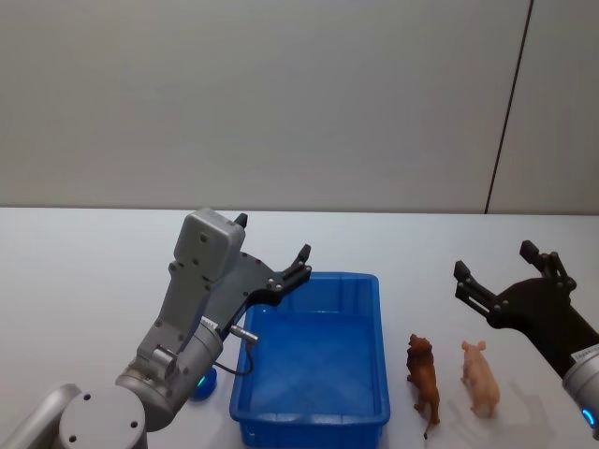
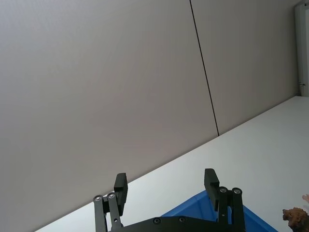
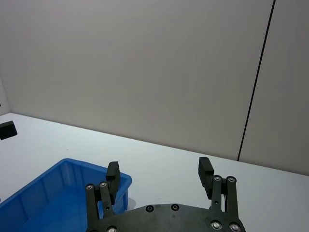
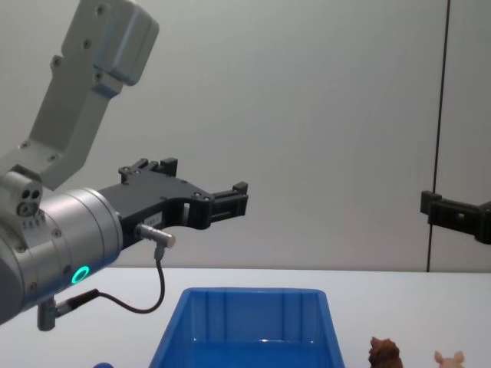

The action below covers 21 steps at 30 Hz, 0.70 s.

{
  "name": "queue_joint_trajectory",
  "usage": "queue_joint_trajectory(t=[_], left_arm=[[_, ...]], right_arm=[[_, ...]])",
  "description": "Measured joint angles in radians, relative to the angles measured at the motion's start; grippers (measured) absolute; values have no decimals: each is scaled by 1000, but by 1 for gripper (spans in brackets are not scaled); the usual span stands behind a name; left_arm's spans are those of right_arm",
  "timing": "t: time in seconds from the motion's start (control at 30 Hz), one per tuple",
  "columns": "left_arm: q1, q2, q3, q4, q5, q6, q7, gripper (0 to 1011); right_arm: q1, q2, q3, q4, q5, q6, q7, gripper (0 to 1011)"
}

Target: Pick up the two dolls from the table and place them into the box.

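Currently holding the left gripper [image 1: 273, 236] spread wide, empty, over the box [image 1: 382, 355] near its left rim; poising the right gripper [image 1: 494, 259], equally spread, right of the box, probably readying a grab; leaving the brown animal [image 1: 423, 372] and pig [image 1: 481, 374] standing on the table [image 1: 84, 281] just right of the box.

My grey metal left arm [image 1: 187, 309] rises from the head view's lower left, its black left gripper [image 1: 273, 238] at centre-left, fingers spread wide. My black right gripper [image 1: 494, 260] hovers at the right edge, likewise spread.
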Motion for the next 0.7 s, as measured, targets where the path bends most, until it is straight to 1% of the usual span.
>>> queue_joint_trajectory(t=[0.7], left_arm=[[0,0,0,0,0,0,0,1001]], right_arm=[[0,0,0,0,0,0,0,1001]])
